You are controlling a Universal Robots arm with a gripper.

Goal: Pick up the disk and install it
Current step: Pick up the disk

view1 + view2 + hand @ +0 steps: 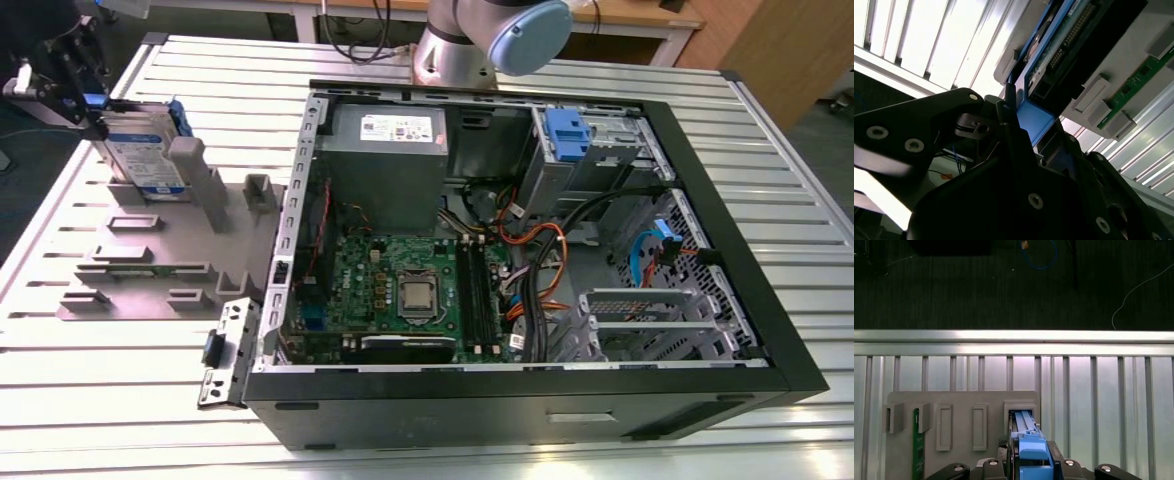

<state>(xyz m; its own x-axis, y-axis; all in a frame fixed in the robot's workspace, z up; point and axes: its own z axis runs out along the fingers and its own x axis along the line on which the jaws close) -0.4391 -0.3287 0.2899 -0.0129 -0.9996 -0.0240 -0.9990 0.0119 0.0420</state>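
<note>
My claw straddles the blue carrier end of the disk; I cannot tell whether it has clamped. The disk stands on edge in a slot of the grey holder, I judge to leave its top reachable. Open air lies above; the open computer case sits beside the holder on the ribbed counter.

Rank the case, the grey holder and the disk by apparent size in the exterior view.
1. case
2. grey holder
3. disk, plainly the smallest, though the holder's posts hide part of it
</note>
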